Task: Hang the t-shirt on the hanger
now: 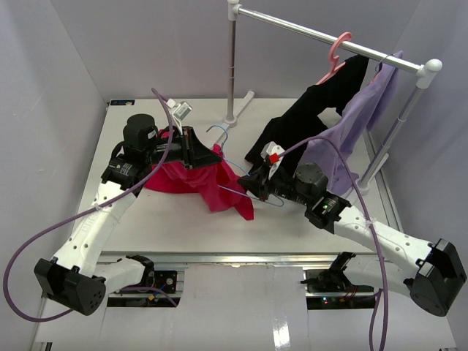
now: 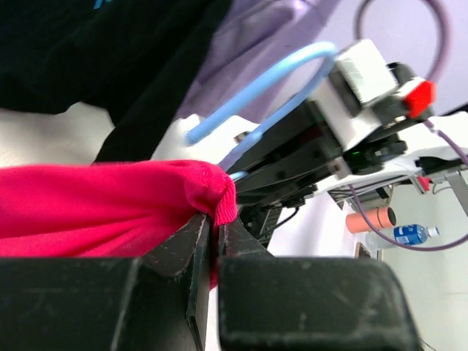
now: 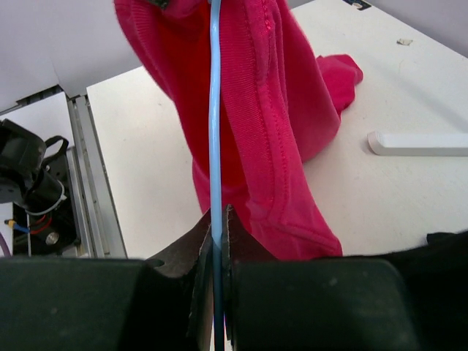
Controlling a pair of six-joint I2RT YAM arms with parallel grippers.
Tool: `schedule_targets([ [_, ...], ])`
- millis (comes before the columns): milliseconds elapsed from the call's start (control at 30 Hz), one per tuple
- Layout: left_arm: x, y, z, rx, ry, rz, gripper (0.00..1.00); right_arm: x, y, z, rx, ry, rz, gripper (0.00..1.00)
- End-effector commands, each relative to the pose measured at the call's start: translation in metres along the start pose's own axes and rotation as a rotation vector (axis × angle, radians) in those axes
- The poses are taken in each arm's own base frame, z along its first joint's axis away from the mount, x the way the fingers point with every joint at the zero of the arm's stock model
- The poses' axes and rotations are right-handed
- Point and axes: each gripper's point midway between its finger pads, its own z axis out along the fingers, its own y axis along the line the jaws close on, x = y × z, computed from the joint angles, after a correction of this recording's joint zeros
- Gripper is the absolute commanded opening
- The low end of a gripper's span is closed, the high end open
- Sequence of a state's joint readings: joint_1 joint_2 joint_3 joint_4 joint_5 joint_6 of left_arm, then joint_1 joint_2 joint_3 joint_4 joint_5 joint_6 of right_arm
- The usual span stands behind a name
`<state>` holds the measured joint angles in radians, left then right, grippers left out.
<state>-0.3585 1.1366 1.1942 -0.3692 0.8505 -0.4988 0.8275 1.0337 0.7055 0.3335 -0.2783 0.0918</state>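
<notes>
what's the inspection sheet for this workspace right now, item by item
surface: white table, rack standing at its back
job's things: t-shirt bunched between the arms; hanger wire lies against its fabric, threading cannot be told
clutter: black garment and lavender garment hang on the rack, beside a pink hanger
grippers: left gripper shut on t-shirt edge; right gripper shut on hanger wire
cables: purple cables loop off both arms
surroundings: grey walls; bottle beyond the table

Table (image 1: 175, 230) w/ t-shirt (image 1: 219, 191) (red), rack (image 1: 232, 73)
</notes>
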Motion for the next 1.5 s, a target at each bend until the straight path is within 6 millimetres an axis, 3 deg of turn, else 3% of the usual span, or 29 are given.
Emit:
schedule_targets([
  [0, -0.003, -0.049, -0.003, 0.136, -0.016, 0.072, 0.00, -0.041, 0.002, 0.017, 0.028, -0.179, -0.024, 0.08],
  [100, 0.008, -0.052, 0.002, 0.154, 0.016, 0.076, 0.00, -0.047, 0.001, 0.018, 0.049, -0.232, -0.022, 0.08],
  [167, 0.016, -0.043, 0.001, 0.115, 0.042, 0.082, 0.29, -0.051, -0.005, 0.014, 0.087, -0.261, -0.013, 0.08],
  [233, 0.020, -0.028, -0.003, 0.021, 0.046, 0.116, 0.51, -0.053, -0.011, 0.008, 0.131, -0.287, -0.015, 0.08],
  [367, 0.021, 0.008, -0.019, -0.205, 0.041, 0.234, 0.79, -0.053, -0.017, -0.014, 0.190, -0.365, -0.014, 0.08],
  [467, 0.017, 0.029, -0.037, -0.380, 0.037, 0.263, 0.80, -0.062, -0.013, -0.026, 0.182, -0.439, -0.008, 0.08],
  [500, 0.012, 0.028, -0.042, -0.405, 0.025, 0.275, 0.80, -0.057, -0.013, -0.028, 0.180, -0.437, -0.005, 0.08],
  [533, 0.006, 0.027, -0.047, -0.425, 0.001, 0.290, 0.80, -0.064, -0.010, -0.033, 0.171, -0.476, -0.001, 0.08],
  [700, -0.040, -0.026, -0.073, -0.351, -0.160, 0.566, 0.68, -0.060, 0.002, -0.045, 0.120, -0.504, -0.026, 0.08],
  [767, -0.059, -0.038, -0.086, -0.369, -0.223, 0.740, 0.68, -0.061, 0.006, -0.054, 0.109, -0.528, -0.035, 0.08],
  [833, -0.067, -0.045, -0.087, -0.347, -0.225, 0.867, 0.68, -0.060, 0.012, -0.060, 0.083, -0.538, -0.053, 0.08],
  [1033, -0.049, -0.043, -0.059, -0.168, -0.083, 1.114, 0.62, -0.056, 0.033, -0.068, -0.020, -0.510, -0.066, 0.08],
  [1200, -0.016, -0.044, -0.028, 0.102, 0.009, 1.149, 0.70, -0.045, 0.046, -0.070, -0.089, -0.474, -0.064, 0.08],
  [1400, -0.005, -0.049, -0.017, 0.201, 0.031, 1.159, 0.73, -0.040, 0.045, -0.067, -0.086, -0.428, -0.091, 0.08],
  [1467, 0.003, -0.060, -0.020, 0.273, 0.027, 1.153, 0.73, -0.040, 0.047, -0.066, -0.098, -0.426, -0.094, 0.08],
])
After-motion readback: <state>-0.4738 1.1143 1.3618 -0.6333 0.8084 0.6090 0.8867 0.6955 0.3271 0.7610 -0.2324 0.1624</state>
